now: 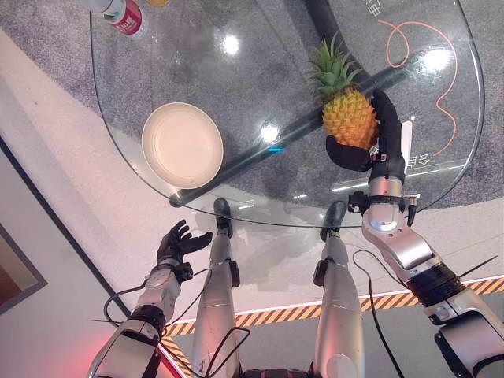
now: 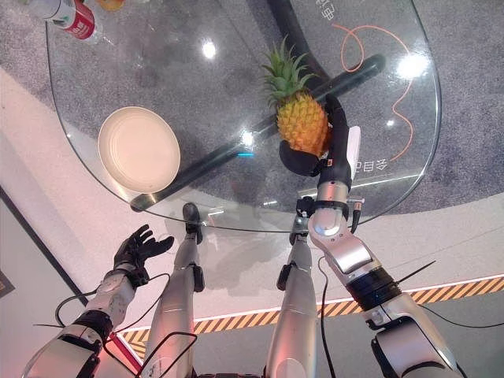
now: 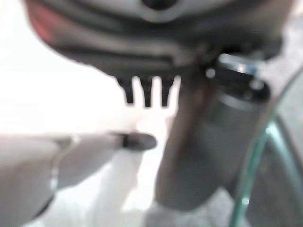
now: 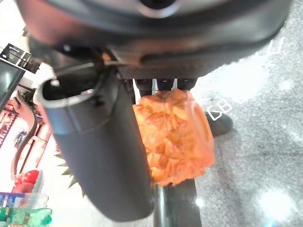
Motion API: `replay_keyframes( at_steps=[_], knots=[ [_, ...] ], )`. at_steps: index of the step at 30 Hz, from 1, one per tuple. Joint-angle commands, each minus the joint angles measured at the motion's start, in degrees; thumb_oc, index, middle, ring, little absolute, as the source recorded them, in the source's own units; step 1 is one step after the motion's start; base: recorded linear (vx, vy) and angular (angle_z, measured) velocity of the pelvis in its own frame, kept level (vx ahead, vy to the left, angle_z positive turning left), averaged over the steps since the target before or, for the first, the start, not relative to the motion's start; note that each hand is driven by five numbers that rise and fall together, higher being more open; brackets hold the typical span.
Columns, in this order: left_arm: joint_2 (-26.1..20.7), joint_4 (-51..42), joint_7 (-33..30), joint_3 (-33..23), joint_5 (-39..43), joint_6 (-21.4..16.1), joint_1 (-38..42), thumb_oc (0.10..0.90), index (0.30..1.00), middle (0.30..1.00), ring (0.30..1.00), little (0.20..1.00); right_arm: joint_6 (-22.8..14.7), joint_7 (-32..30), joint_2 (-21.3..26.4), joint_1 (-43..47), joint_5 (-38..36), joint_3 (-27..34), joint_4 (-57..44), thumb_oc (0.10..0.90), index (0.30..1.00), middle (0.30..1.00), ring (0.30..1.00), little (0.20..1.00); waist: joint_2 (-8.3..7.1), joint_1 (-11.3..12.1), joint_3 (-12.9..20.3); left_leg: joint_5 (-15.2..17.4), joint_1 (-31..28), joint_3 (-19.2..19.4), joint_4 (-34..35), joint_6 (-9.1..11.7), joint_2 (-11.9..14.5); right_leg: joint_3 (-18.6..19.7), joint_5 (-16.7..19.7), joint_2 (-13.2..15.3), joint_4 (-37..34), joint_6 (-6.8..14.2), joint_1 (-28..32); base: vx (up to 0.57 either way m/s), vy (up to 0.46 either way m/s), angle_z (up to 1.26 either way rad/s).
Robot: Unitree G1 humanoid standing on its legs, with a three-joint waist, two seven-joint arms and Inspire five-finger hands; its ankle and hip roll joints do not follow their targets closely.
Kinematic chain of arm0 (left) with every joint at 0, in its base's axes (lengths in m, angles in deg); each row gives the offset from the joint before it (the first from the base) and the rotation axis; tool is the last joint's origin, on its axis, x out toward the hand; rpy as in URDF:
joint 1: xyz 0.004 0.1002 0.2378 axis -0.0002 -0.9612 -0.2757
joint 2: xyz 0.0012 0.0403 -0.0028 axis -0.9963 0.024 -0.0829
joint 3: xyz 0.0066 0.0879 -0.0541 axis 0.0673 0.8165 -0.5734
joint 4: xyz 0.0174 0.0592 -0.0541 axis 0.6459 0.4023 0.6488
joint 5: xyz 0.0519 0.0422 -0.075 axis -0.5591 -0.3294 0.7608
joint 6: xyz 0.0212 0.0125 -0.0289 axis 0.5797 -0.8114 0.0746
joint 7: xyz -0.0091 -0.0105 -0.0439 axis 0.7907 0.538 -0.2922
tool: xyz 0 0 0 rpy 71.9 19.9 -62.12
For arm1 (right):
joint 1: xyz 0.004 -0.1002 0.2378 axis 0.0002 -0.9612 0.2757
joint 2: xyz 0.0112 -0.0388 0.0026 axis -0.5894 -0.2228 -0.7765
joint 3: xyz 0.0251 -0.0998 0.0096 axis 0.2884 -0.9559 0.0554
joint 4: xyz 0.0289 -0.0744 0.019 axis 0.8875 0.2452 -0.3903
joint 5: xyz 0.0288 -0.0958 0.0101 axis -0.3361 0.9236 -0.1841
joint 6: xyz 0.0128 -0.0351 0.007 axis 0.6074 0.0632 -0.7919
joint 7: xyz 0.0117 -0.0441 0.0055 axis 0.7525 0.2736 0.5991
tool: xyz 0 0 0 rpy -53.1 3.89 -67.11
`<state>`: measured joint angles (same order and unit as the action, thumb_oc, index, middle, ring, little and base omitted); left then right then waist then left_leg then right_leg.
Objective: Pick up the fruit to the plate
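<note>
The robot's dark right hand (image 1: 364,150) is held open round the lower body of an orange-yellow pineapple with a green spiky crown (image 1: 346,110), its fingers reaching up one side and the thumb cupping the base, and the right wrist view shows the knobbly orange skin (image 4: 173,137) between them. The fruit is tilted, its crown pointing toward the far edge of the rounded clear glass table (image 1: 118,118), over the right half and nearer the near edge than the far one. A round cream-white plate (image 1: 182,144) lies empty well apart from it, close to the table's near left edge. At the far left corner lies a red-and-white bottle (image 1: 120,13). The dark left hand (image 1: 178,242) hangs below the table's near edge, fingers spread loosely and holding nothing.
</note>
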<state>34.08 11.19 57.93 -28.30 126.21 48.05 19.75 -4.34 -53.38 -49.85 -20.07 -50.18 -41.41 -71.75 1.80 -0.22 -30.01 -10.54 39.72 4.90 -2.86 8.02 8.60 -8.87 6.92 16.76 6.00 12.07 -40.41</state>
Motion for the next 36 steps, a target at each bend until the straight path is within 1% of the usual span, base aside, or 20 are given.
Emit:
replay_keyframes(
  at_steps=[1, 2, 3, 4, 11, 22, 24, 28, 29, 31, 32, 34, 36],
  knots=[
    [-2.1, 2.0, -1.3, 0.3, 0.2, 0.6, -1.1, 0.800, 0.900, 0.900, 0.900, 0.900, 3.3, -0.1, 1.5, -1.0, -2.0, 1.1, 3.0, 0.800, 0.900, 0.900, 0.900, 0.900, -0.03, 0.4, 0.2, 0.5, 1.5, -0.3, -2.2, 0.1, 0.2, -3.0, 3.0, -0.5, 5.0, -0.5, -4.7, 0.00, 0.000, 0.00],
    [-2.1, 1.9, -1.3, 0.3, 0.2, 0.6, -1.1, 0.800, 0.900, 0.900, 0.900, 0.900, 3.6, -0.2, 1.5, -1.0, -1.9, 1.1, 3.2, 0.800, 0.900, 0.900, 0.900, 0.900, -0.03, 0.4, 0.2, 0.5, 1.6, -0.3, -2.2, 0.1, 0.2, -3.0, 3.0, -0.5, 5.0, -0.5, -4.7, 0.00, 0.000, 0.00],
    [-2.1, 1.9, -1.3, 0.3, 0.1, 0.6, -1.2, 0.800, 0.900, 0.900, 0.900, 0.900, 4.4, 0.0, 1.5, -0.8, -1.3, 1.1, 3.7, 0.718, 0.829, 0.829, 0.829, 0.818, -0.03, 0.4, 0.2, 0.5, 1.5, -0.4, -2.3, 0.2, 0.3, -3.0, 2.9, -0.5, 5.1, -0.5, -4.7, 0.00, 0.000, 0.00],
    [-2.0, 1.9, -1.5, 0.3, 0.1, 0.6, -1.1, 0.800, 0.900, 0.900, 0.900, 0.900, 5.0, -0.3, 1.5, -0.7, -0.8, 1.1, 3.9, 0.100, 0.300, 0.300, 0.300, 0.200, -0.04, 0.5, 0.2, 0.5, 1.5, -0.4, -2.3, 0.1, 0.2, -3.1, 3.0, -0.5, 5.1, -0.5, -4.7, 0.00, 0.000, 0.00],
    [-2.3, 1.0, -1.4, -0.2, 0.6, 1.1, -1.2, 0.800, 0.900, 0.900, 0.900, 0.900, 7.0, -0.2, 1.9, 0.3, -0.4, 1.2, 4.4, 0.100, 0.300, 0.300, 0.300, 0.200, 0.11, 0.7, 0.2, 0.5, 1.7, -0.7, -2.4, 0.1, 0.2, -3.0, 3.0, -0.4, 5.3, -0.4, -4.9, 0.00, 0.000, 0.00],
    [-2.3, 0.3, -1.7, -1.1, 2.5, 0.5, -1.3, 0.800, 0.900, 0.900, 0.900, 0.900, 7.8, 0.0, 2.2, 0.3, 2.9, 0.9, 4.3, 0.100, 0.300, 0.300, 0.300, 0.200, 0.12, 0.8, 0.2, 0.5, 1.3, -0.8, -2.1, 0.1, 0.3, -2.9, 2.9, -0.4, 5.2, -0.4, -4.6, 0.00, 0.000, 0.00],
    [-2.3, -0.3, -1.6, -1.6, 4.5, -0.3, -1.3, 0.800, 0.900, 0.900, 0.900, 0.900, 7.9, 0.0, 2.3, 0.6, 3.0, 0.9, 4.3, 0.100, 0.300, 0.300, 0.300, 0.200, 0.15, 0.9, 0.2, 0.5, 1.1, -0.8, -2.0, 0.1, 0.2, -3.0, 2.9, -0.4, 5.2, -0.4, -4.4, 0.00, 0.000, 0.00],
    [-2.3, -1.3, -2.5, -3.3, 8.6, -2.2, -1.2, 0.800, 0.900, 0.900, 0.900, 0.900, 7.0, -0.2, 2.7, 0.5, 3.3, 1.3, 4.5, 0.100, 0.300, 0.300, 0.300, 0.200, 0.08, 1.0, 0.2, 0.5, 0.7, -0.9, -1.8, 0.2, 0.3, -3.0, 2.7, -0.4, 5.2, -0.3, -4.0, 0.00, 0.000, 0.00],
    [-2.4, -2.1, -3.5, -4.6, 11.1, -3.7, -0.9, 0.800, 0.900, 0.900, 0.900, 0.900, 6.6, -0.2, 2.6, 0.5, 3.5, 1.6, 4.5, 0.100, 0.300, 0.300, 0.300, 0.200, 0.03, 1.0, 0.2, 0.5, 0.4, -0.9, -1.7, 0.2, 0.4, -3.0, 2.6, -0.3, 5.3, -0.3, -3.7, 0.00, 0.000, 0.00],
    [-2.8, -3.2, -6.2, -6.4, 13.2, -5.5, -0.3, 0.800, 0.900, 0.900, 0.900, 0.900, 6.0, -0.5, 2.7, 0.5, 3.8, 1.8, 4.3, 0.100, 0.300, 0.300, 0.300, 0.200, -0.11, 1.1, 0.2, 0.6, 0.1, -1.0, -1.7, 0.2, 0.4, -3.1, 2.4, -0.2, 5.4, -0.3, -3.5, 0.00, 0.000, 0.00],
    [-3.1, -3.9, -8.9, -7.6, 14.1, -7.4, 0.0, 0.800, 0.900, 0.900, 0.900, 0.900, 5.7, -0.7, 2.6, 0.4, 3.9, 1.9, 4.1, 0.100, 0.300, 0.300, 0.300, 0.200, -0.15, 1.2, 0.2, 0.7, 0.0, -1.1, -1.7, 0.2, 0.3, -3.1, 2.4, -0.2, 5.4, -0.3, -3.4, 0.00, 0.000, 0.00],
    [-3.8, -5.2, -14.2, -10.5, 15.7, -9.3, 0.7, 0.800, 0.900, 0.900, 0.900, 0.900, 5.1, -1.1, 2.3, 0.2, 4.3, 2.1, 3.7, 0.100, 0.300, 0.300, 0.300, 0.200, -0.28, 1.3, 0.2, 0.8, -0.4, -1.5, -1.6, 0.2, 0.3, -3.0, 2.2, -0.1, 5.6, -0.3, -3.2, 0.00, 0.000, 0.00],
    [-4.5, -5.9, -17.8, -12.6, 16.9, -11.2, 1.2, 0.800, 0.900, 0.900, 0.900, 0.900, 4.6, -1.2, 2.0, 0.1, 4.8, 2.2, 3.5, 0.100, 0.300, 0.300, 0.300, 0.200, -0.47, 1.4, 0.2, 0.9, -0.7, -1.7, -1.7, 0.3, 0.4, -3.0, 2.0, -0.1, 5.6, -0.3, -2.9, 0.00, 0.000, 0.00]
  ],
)
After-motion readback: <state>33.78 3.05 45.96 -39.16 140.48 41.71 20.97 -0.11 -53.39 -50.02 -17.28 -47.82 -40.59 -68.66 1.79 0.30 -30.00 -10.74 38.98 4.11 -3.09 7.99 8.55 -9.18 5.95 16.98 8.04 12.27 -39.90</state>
